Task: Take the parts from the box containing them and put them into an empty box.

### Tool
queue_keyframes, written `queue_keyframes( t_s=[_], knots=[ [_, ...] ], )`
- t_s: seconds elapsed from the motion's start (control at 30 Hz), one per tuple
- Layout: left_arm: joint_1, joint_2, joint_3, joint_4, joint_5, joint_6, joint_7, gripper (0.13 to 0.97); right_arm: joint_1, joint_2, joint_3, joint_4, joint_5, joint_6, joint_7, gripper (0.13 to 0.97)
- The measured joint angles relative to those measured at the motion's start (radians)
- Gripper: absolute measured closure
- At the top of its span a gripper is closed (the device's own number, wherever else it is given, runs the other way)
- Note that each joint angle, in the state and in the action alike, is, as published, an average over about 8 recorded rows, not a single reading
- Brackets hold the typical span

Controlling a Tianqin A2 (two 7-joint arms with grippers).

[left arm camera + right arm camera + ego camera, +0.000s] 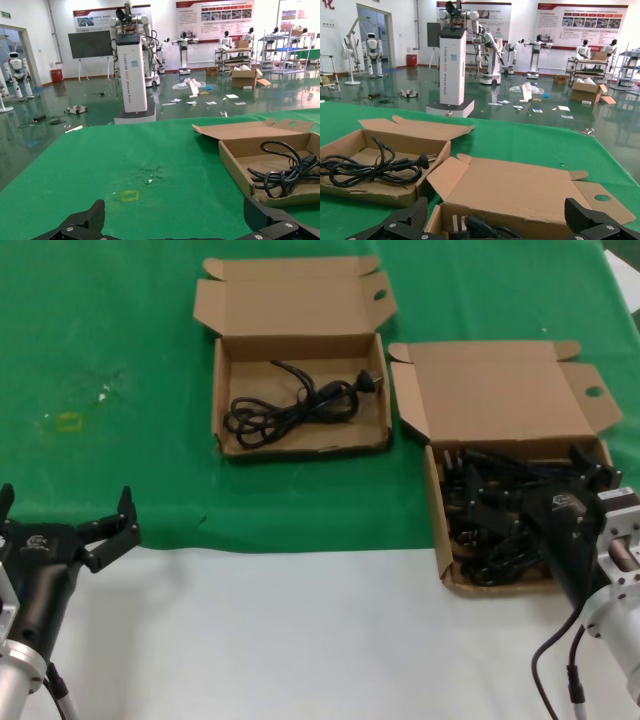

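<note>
Where the head view looks down, one looped black power cord (pixel 300 405) with a moulded plug lies in the left box (pixel 300 445); the right box (pixel 447 540) holds a tangled heap of cords (pixel 490 520). The right gripper (pixel 520 502) sits low over that heap, fingers spread, gripping nothing. The left gripper (pixel 65 515) hovers at the green cloth (pixel 120 340) edge, wide open and empty.

Left wrist view: fingertips (pixel 87 217) apart; cord (pixel 287 172) in box (flaps open).

Right wrist view: plugs (pixel 470 225) directly below; a hall with robots behind.
</note>
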Motion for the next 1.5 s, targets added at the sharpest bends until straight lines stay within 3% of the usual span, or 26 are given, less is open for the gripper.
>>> queue_keyframes(
  t_s=[1.5],
  knots=[
    [0.000,0.000,0.000,0.000,0.000,0.000,0.000,0.132,0.000,0.000,0.000,0.000,0.000,0.000,0.000,0.129]
  ],
)
